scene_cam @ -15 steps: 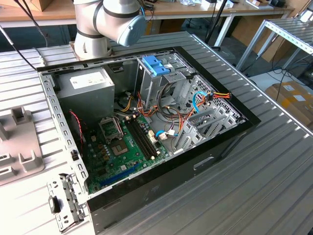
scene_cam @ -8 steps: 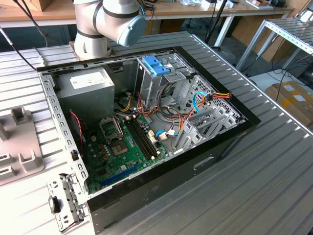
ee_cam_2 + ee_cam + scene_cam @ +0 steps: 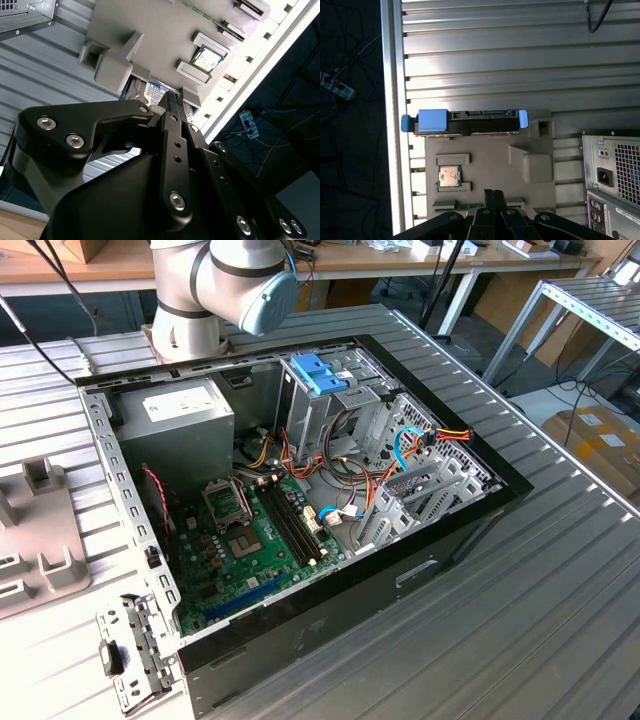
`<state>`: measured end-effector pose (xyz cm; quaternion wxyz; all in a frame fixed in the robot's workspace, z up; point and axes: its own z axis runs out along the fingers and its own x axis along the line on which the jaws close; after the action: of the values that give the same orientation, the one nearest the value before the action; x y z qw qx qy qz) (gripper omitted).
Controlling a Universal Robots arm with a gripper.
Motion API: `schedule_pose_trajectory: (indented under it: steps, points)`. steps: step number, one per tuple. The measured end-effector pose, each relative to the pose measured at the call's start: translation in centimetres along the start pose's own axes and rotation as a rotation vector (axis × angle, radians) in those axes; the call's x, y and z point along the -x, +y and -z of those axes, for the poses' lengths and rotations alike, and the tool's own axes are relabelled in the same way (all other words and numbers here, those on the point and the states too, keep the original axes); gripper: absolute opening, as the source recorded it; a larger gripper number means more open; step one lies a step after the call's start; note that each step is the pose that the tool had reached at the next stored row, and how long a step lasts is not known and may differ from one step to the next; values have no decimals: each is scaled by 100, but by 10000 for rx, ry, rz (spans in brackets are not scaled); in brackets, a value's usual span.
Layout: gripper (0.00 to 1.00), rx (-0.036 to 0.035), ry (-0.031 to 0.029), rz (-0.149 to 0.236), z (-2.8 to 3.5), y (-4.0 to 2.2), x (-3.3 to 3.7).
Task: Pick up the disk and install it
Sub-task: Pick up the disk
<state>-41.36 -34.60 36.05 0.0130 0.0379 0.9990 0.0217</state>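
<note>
Plainly one disk [image 3: 465, 117], one grey holder [image 3: 492, 157], one hand [image 3: 493, 193] nearby

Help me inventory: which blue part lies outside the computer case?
The disk, on the grey tray beside the case; the blue latch and blue cables sit inside it.

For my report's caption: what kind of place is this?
Probably a robotics lab or workshop: a robot arm, an opened computer case on a ribbed metal table, workbenches behind.
</note>
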Motion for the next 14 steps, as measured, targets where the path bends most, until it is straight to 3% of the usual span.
schedule_pose_trajectory:
  steps: [14]
  points:
    - [11,3,11,263,-1,0,0]
